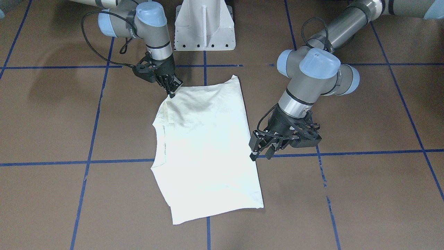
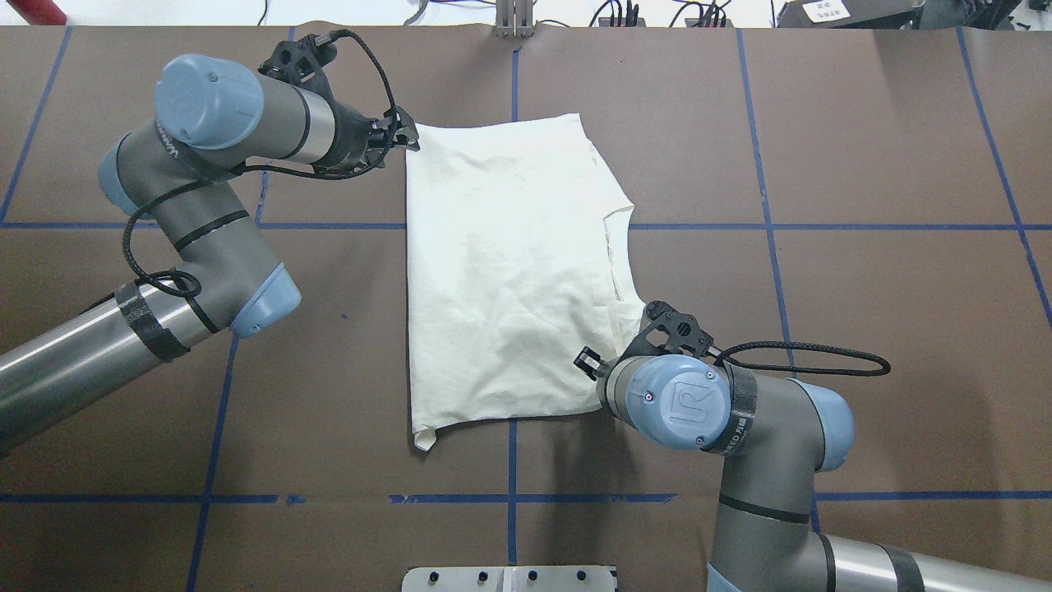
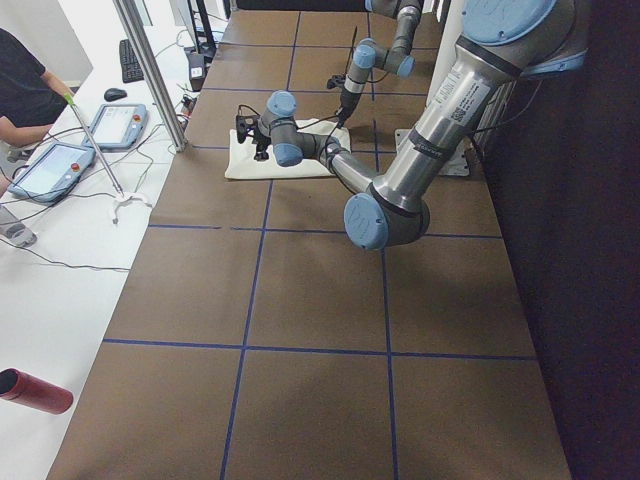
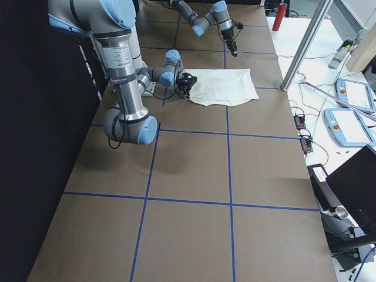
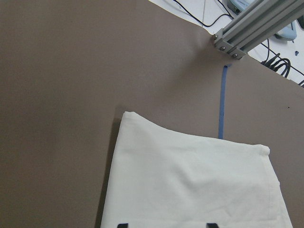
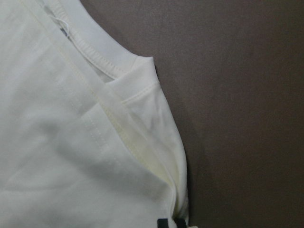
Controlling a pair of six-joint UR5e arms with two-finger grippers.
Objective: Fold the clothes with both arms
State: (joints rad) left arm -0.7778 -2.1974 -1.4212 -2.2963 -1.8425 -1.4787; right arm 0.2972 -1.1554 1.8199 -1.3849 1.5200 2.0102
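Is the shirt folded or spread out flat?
Partly folded: the shirt lies as a narrow rectangle, no sleeves sticking out, with layered edges by the collar.

Matt cloth T-shirt (image 1: pixel 208 146), seemingly paper-covered table (image 1: pixel 364 194)

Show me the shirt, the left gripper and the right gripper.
shirt (image 1: pixel 208 149), front-facing view, middle of the cloth.
left gripper (image 1: pixel 262 152), front-facing view, between its open fingertips.
right gripper (image 1: pixel 171 92), front-facing view, fingertips at the shirt's corner.
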